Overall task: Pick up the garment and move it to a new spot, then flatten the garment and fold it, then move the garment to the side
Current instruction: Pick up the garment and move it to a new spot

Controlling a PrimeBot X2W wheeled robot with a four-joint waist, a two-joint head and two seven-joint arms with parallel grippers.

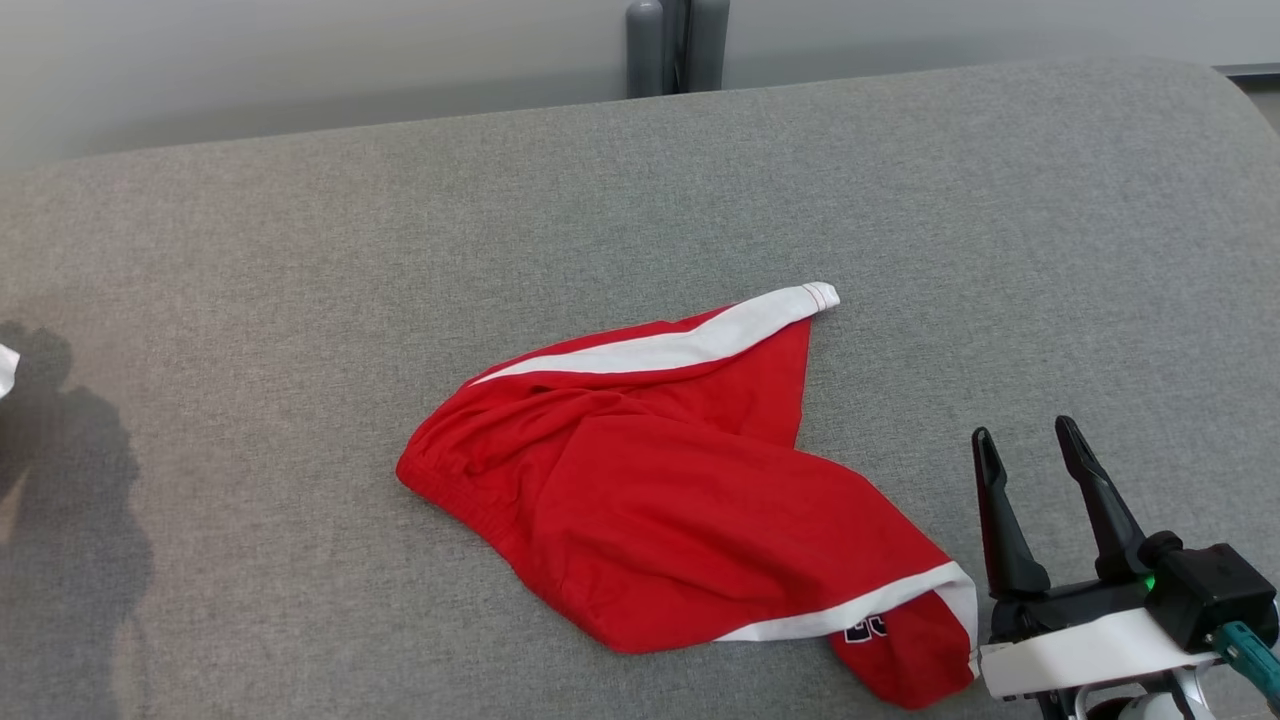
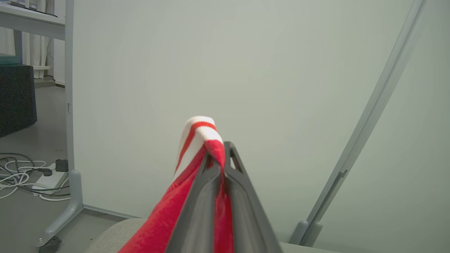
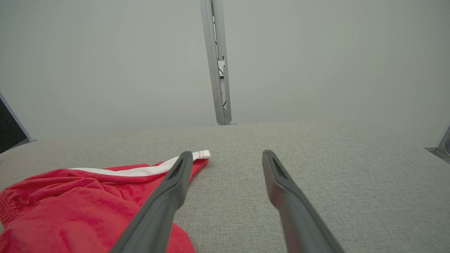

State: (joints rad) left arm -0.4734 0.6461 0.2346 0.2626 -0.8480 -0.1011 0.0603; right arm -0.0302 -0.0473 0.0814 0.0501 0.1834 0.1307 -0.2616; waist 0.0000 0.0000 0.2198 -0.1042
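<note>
One weak hold is the worry — the left gripper (image 2: 218, 158) has its fingers clamped on a thin red-and-white hem (image 2: 197, 137), which a tug could strip free, while the red garment (image 1: 680, 500) lies crumpled on the grey bench (image 1: 300, 250) just beside the right gripper's (image 1: 1023, 428) spread, empty fingers.

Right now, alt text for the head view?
A crumpled red garment with white stripes lies on a gray cushion. The open right gripper sits by its lower right end, fingers pointing up the view.

Garment (image 1: 660, 500) on cushion (image 1: 300, 250), post (image 1: 645, 50) behind
</note>
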